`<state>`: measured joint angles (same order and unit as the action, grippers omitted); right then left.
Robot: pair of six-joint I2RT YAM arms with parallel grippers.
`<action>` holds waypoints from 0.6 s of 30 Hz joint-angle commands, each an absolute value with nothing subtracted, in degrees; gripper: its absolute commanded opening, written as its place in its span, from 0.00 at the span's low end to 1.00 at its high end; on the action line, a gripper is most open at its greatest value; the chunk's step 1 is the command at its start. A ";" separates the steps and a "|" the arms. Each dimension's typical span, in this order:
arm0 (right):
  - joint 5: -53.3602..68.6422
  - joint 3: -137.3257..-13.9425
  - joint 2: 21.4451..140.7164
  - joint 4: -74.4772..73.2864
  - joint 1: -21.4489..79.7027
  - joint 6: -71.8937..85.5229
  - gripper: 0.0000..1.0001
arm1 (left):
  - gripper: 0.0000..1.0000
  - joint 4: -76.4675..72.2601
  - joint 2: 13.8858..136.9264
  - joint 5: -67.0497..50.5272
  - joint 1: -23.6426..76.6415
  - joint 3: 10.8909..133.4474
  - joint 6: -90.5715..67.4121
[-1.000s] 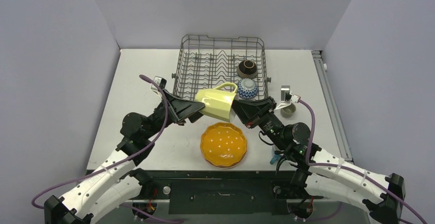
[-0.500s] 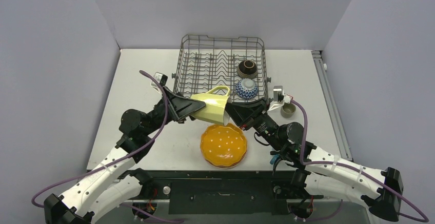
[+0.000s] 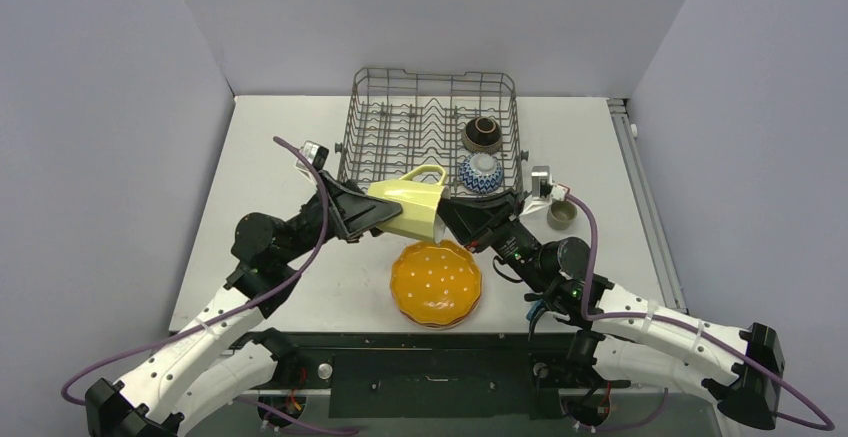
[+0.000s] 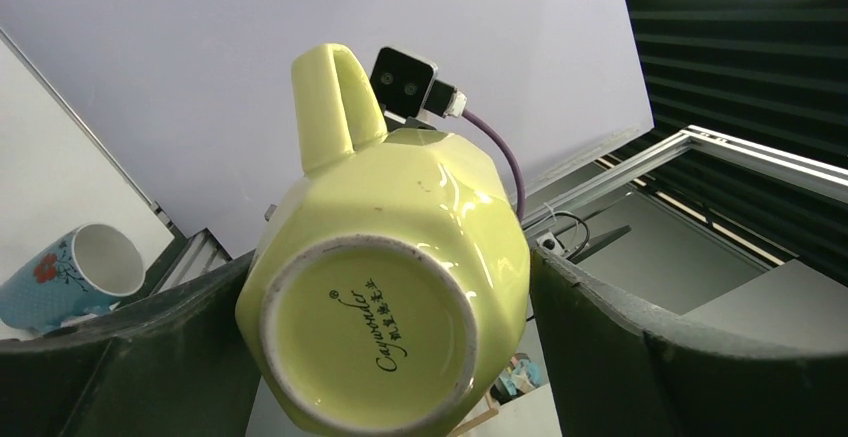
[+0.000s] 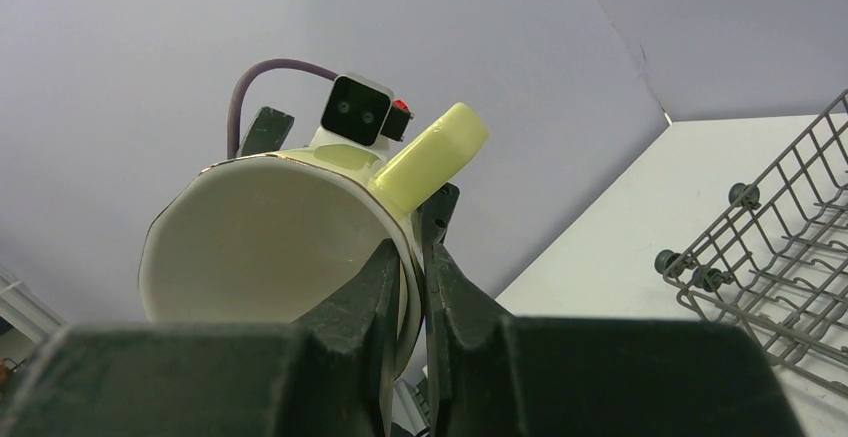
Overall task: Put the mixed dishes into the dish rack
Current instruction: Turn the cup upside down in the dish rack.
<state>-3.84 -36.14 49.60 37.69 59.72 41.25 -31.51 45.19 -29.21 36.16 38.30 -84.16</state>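
The pale-yellow mug hangs on its side in the air between both grippers, just in front of the dish rack and above the orange plate. My left gripper is closed on the mug's body at its base end; the base fills the left wrist view. My right gripper pinches the mug's rim, one finger inside and one outside. A dark brown bowl and a blue-white patterned bowl sit in the rack's right side.
A grey mug stands on the table right of the rack. A blue mug lies low at the left in the left wrist view. The orange plate tops a small stack. The rack's near corner shows in the right wrist view.
The mug has shifted a little left. The right arm has followed it and stays at the rim.
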 commanded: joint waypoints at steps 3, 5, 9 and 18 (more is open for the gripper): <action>-4.85 -39.57 49.36 47.95 59.88 42.49 0.00 | 0.75 -35.38 45.01 -32.28 36.04 41.31 -82.74; -4.84 -39.10 49.15 47.69 59.93 42.48 0.00 | 0.65 -36.07 45.26 -32.49 36.04 41.23 -82.83; -4.92 -39.13 48.54 43.54 59.90 42.44 0.00 | 0.49 -36.27 45.80 -32.74 36.04 41.74 -82.50; -6.72 -39.83 44.39 33.27 59.82 40.64 0.34 | 0.00 -30.42 46.88 -33.29 34.86 45.46 -78.44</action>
<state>-4.89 -36.80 47.72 34.46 59.72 41.65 -29.02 46.87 -31.90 35.88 39.81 -81.41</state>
